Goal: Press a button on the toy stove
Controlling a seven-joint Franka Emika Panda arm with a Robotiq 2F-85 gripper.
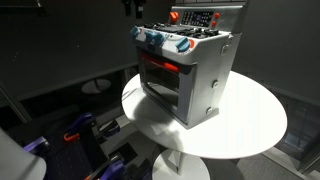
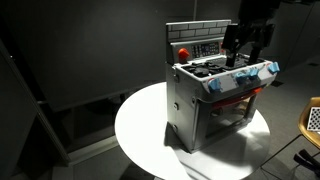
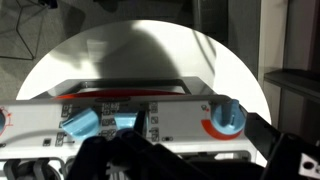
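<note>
The toy stove (image 1: 190, 75) stands upright near the middle of the round white bench (image 1: 255, 130). I hang above its top, a blue knob (image 3: 228, 117) beneath me. Whether my jaws are apart, I cannot tell.

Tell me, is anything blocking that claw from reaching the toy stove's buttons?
Nothing visible does. In an exterior view the gripper hangs close above the top of the toy stove, by its raised back panel, with only open air between them.
</note>
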